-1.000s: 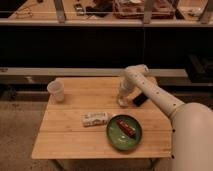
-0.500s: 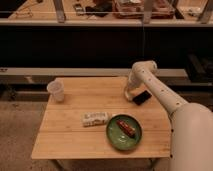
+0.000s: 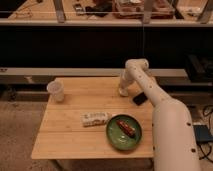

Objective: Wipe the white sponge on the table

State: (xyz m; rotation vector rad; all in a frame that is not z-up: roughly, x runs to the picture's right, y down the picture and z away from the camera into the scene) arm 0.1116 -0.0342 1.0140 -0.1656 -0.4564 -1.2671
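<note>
Sponge (image 3: pixel 123 91), white and small, sits at the far right part of the wooden surface (image 3: pixel 70 135), pinned under the hand (image 3: pixel 123 89), which is shut on it and pressing down from above.

From the single camera view: compared with a second ago, the arm has swung further toward the back edge, carrying the sponge along the top with it; the elbow now stands higher and further right. That sliding, I judge, is the wiping stroke itself, so the task is under way rather than just begun.

A black phone (image 3: pixel 140 98) lies just beside the sponge on its near right. Nearer the front, a green plate (image 3: pixel 113 136) holds a snack bar (image 3: pixel 126 128), with a white packet (image 3: pixel 95 118) to its left. A plastic cup (image 3: pixel 56 91) stands at the far left corner.
</note>
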